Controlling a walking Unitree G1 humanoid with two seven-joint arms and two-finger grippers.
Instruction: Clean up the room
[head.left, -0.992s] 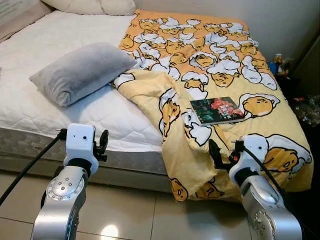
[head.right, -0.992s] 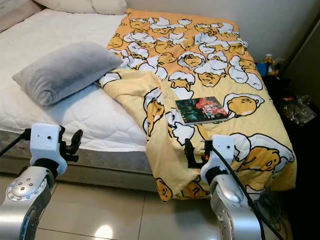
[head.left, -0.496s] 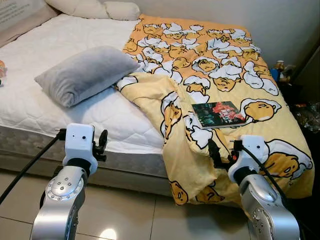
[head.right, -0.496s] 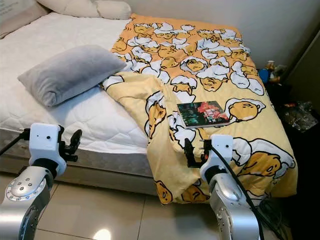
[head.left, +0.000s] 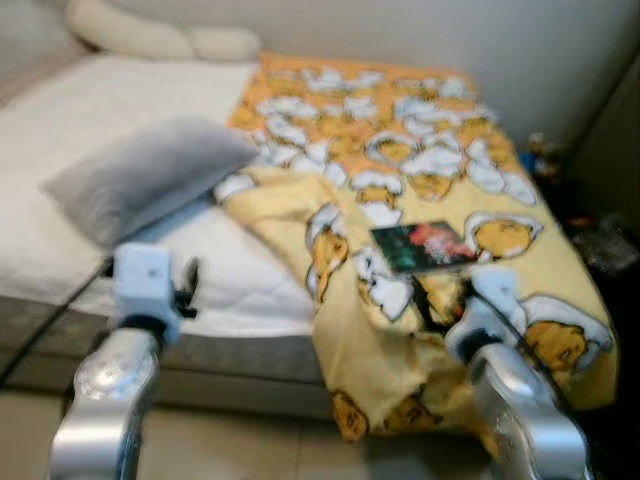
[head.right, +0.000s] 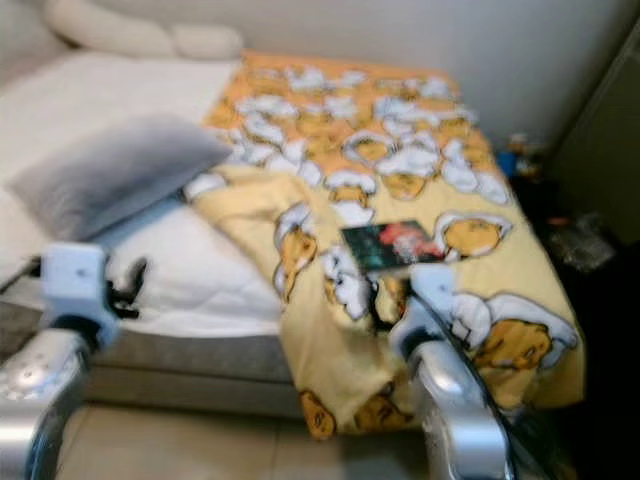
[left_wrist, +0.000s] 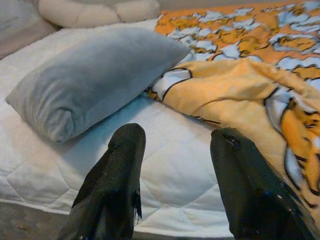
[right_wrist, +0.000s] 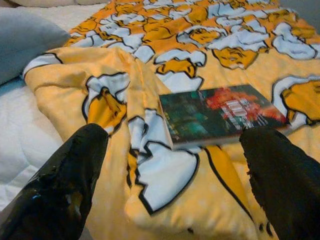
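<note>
Approaching the bed (head.left: 60, 190), right hand (right_wrist: 175, 185) spread and empty before the book (right_wrist: 220, 112); next, I judge, grasp it.

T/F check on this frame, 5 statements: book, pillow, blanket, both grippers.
1. The book lies on the yellow patterned blanket. True.
2. The grey pillow sits on top of the book. False: it rests on the white mattress, apart from the book.
3. The right gripper is shut on the book. False: it is open, short of the book, holding nothing.
4. The left gripper is open and empty, facing the mattress near the pillow. True.
5. The blanket covers the whole bed. False: it is bunched to the robot's right side, leaving the mattress bare on the left.
</note>
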